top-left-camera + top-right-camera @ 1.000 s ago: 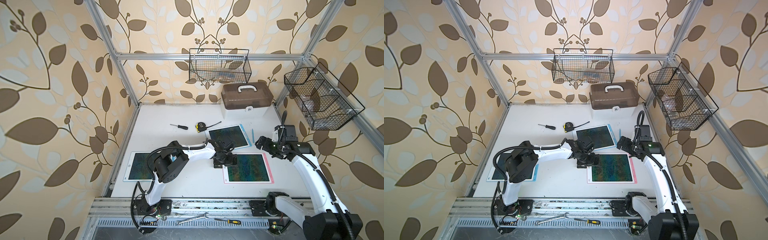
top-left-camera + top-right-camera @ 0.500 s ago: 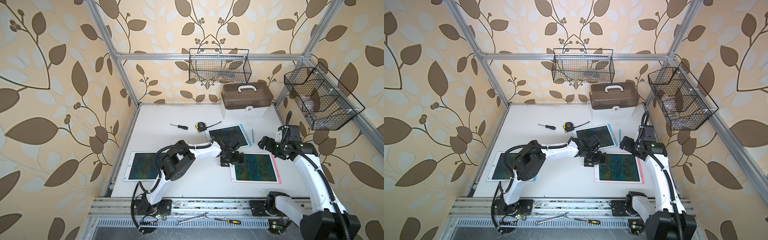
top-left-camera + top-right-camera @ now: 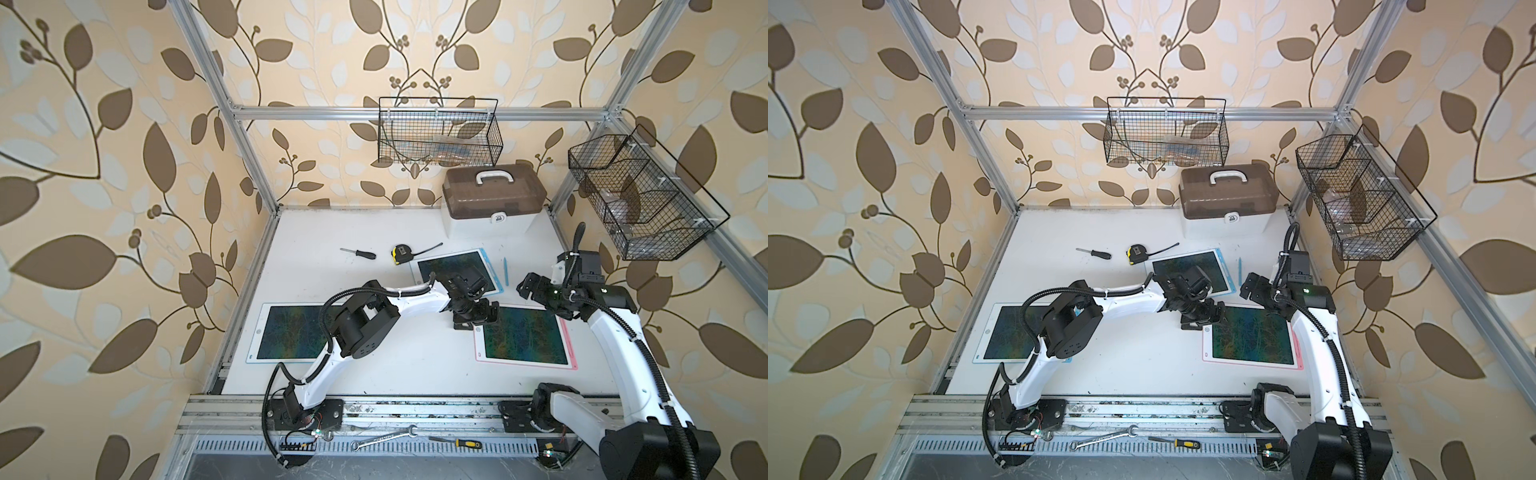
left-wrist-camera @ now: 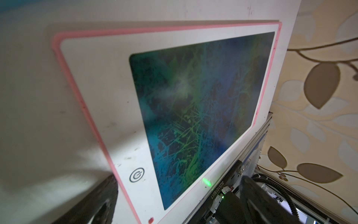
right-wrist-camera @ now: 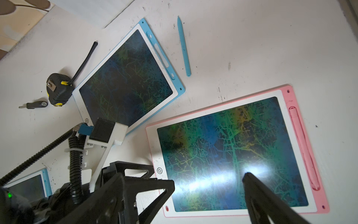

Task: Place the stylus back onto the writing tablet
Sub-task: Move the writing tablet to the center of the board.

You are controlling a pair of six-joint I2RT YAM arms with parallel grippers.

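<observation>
A light-blue stylus lies loose on the white table, just right of a blue-framed writing tablet whose side slot is empty. My right gripper hangs open and empty, near the stylus and above the far edge of a pink-framed tablet. A pink stylus sits in that tablet's slot. My left gripper is open and low at the pink tablet's far-left corner. One of its fingers rests against the pink edge.
A second blue tablet lies front left, partly under the left arm. A tape measure and a screwdriver lie left of the other blue tablet. A brown-lidded box stands at the back right. Wire baskets hang on the walls.
The pink tablet has slid to the right, with my left gripper moving along at its corner. My right gripper has barely moved. Both have stayed open.
</observation>
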